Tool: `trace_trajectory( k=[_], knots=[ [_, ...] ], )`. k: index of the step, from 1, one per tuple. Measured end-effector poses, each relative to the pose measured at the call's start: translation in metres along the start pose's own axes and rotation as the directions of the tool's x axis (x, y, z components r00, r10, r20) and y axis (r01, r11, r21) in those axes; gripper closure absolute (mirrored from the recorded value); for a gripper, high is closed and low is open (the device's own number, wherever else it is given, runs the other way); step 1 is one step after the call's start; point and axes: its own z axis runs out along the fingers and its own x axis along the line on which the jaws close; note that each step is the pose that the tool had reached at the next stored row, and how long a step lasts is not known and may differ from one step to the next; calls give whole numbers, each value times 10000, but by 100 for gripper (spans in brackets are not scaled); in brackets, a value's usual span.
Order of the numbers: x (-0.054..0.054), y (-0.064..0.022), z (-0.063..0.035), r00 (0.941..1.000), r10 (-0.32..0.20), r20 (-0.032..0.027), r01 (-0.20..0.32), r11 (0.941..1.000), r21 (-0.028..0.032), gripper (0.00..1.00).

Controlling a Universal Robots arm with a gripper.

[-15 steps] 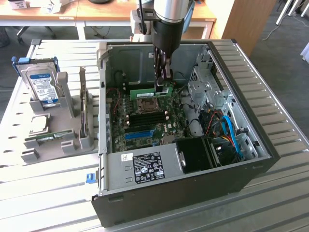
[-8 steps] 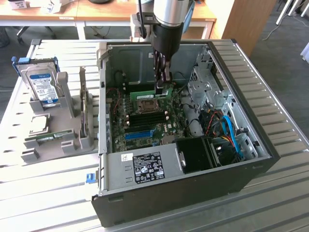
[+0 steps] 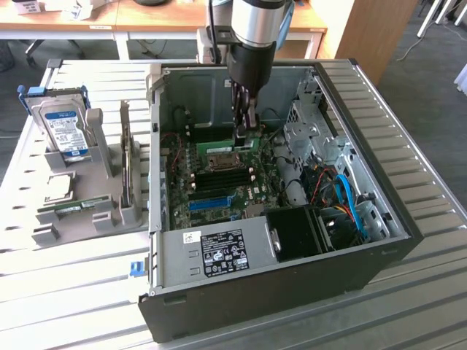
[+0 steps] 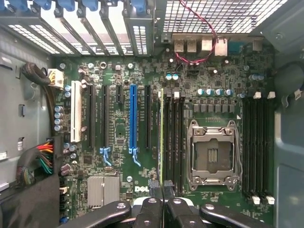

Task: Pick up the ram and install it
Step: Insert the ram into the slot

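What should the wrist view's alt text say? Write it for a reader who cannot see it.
The black fingers, closed, sit at one end of the ram, a thin green circuit-board stick seen edge-on along the black memory slots beside the empty silver processor socket on a green motherboard.

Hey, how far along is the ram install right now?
Done: the ram is picked up and inside the computer case. In hand: the gripper is shut on it, edge-on over the memory slots beside the processor socket. Left: seating; whether it is pressed home I cannot tell.
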Motion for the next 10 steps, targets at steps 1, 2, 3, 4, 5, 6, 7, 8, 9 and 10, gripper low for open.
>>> trace_trajectory(
  k=[1, 2, 3, 4, 5, 6, 7, 8, 9, 10],
  knots=[
    [0, 0, 10, 10000, 0, -1, 0, 10000, 0, 88],
    [0, 0, 20, 10000, 0, 0, 0, 10000, 0, 88],
    [0, -1, 33, 10000, 0, 0, 0, 10000, 0, 88],
    [0, -1, 45, 10000, 0, 0, 0, 10000, 0, 88],
    [0, -1, 56, 10000, 0, 1, 0, 10000, 1, 88],
    [0, -1, 67, 10000, 0, 1, 0, 10000, 0, 88],
    [0, -2, 76, 10000, 0, 0, 0, 10000, 0, 88],
    [0, -2, 85, 10000, 0, 0, 0, 10000, 0, 88],
    [0, -2, 93, 10000, 0, 0, 0, 10000, 0, 88],
    [0, -2, 101, 10000, 0, 0, 0, 10000, 0, 88]
  ],
)
